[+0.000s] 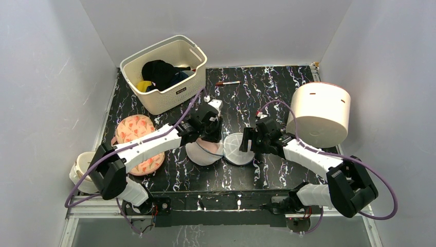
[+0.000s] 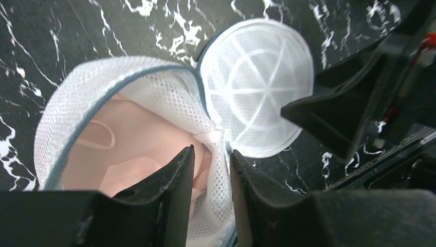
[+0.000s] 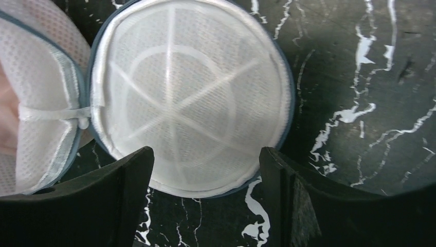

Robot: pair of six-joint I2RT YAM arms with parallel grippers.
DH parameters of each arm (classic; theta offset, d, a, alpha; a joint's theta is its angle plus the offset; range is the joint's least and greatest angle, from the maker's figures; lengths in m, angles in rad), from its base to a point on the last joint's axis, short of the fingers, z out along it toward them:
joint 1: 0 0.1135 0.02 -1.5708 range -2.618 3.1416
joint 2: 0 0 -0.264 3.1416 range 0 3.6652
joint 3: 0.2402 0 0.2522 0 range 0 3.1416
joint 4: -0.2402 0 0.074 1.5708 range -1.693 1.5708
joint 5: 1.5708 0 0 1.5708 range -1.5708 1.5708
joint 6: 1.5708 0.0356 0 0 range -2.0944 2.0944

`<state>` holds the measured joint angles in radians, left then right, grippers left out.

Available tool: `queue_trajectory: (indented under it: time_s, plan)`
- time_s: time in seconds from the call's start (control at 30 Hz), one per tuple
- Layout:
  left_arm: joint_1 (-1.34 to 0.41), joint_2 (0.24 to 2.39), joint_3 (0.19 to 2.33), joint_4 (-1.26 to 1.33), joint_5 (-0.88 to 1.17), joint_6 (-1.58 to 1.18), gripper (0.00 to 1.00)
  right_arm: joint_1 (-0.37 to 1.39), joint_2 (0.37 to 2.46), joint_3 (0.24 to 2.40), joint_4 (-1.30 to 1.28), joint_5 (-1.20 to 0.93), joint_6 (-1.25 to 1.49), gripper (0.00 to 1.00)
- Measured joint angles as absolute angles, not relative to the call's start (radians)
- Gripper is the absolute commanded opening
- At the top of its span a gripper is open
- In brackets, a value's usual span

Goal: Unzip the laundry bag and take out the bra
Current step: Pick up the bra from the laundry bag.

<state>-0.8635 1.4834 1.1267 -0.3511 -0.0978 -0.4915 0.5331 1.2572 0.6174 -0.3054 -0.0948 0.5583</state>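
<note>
The laundry bag [image 1: 237, 149] lies unzipped in the middle of the table, its two mesh dome halves spread side by side. The left half [image 2: 103, 87] holds the pale-pink bra [image 2: 128, 139]. The right half [image 3: 190, 98] lies flat and empty. My left gripper [image 2: 212, 152] is partly open and closing above the mesh wall of the left half near the hinge. My right gripper [image 3: 206, 150] is open just above the near edge of the empty half, touching nothing. In the top view the left gripper [image 1: 213, 138] and the right gripper [image 1: 248, 146] face each other across the bag.
A cream slotted basket [image 1: 154, 100] with dark clothes stands at the back left. A large white cylinder [image 1: 321, 113] lies at the right. An oval orange-pink pad [image 1: 134, 131] lies under the left arm. A pen [image 1: 228, 83] lies at the back.
</note>
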Motion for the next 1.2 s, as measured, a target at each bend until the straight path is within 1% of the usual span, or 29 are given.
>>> queue_trajectory:
  time_s: [0.1, 0.27, 0.47, 0.5, 0.6, 0.67, 0.9, 1.07, 1.2]
  plan:
    - [-0.863, 1.483, 1.082, -0.339, -0.096, -0.496, 0.24, 0.533, 1.25, 0.62, -0.332, -0.055, 0.566, 0.7]
    - [-0.863, 1.483, 0.987, -0.336, -0.092, -0.514, 0.22, 0.535, 1.251, 0.62, -0.34, -0.042, 0.59, 0.61]
    - [-0.864, 1.483, 0.88, -0.329, -0.094, -0.529, 0.21, 0.537, 1.251, 0.595, -0.319, -0.048, 0.614, 0.59]
    - [-0.865, 1.483, 0.871, -0.327, -0.094, -0.532, 0.22, 0.537, 1.251, 0.592, -0.319, -0.044, 0.615, 0.59]
    - [-0.866, 1.48, 0.849, -0.313, -0.094, -0.542, 0.31, 0.538, 1.251, 0.591, -0.33, -0.017, 0.616, 0.59]
    - [-0.866, 1.48, 0.849, -0.304, -0.094, -0.55, 0.39, 0.538, 1.251, 0.591, -0.336, -0.005, 0.616, 0.59]
    - [-0.867, 1.479, 0.865, -0.281, -0.103, -0.554, 0.51, 0.539, 1.262, 0.591, -0.333, -0.01, 0.615, 0.59]
    - [-0.867, 1.488, 0.883, -0.262, -0.118, -0.554, 0.62, 0.54, 1.265, 0.59, -0.332, -0.016, 0.615, 0.59]
    - [-0.87, 1.523, 0.895, -0.255, -0.125, -0.549, 0.68, 0.54, 1.265, 0.582, -0.322, -0.024, 0.615, 0.59]
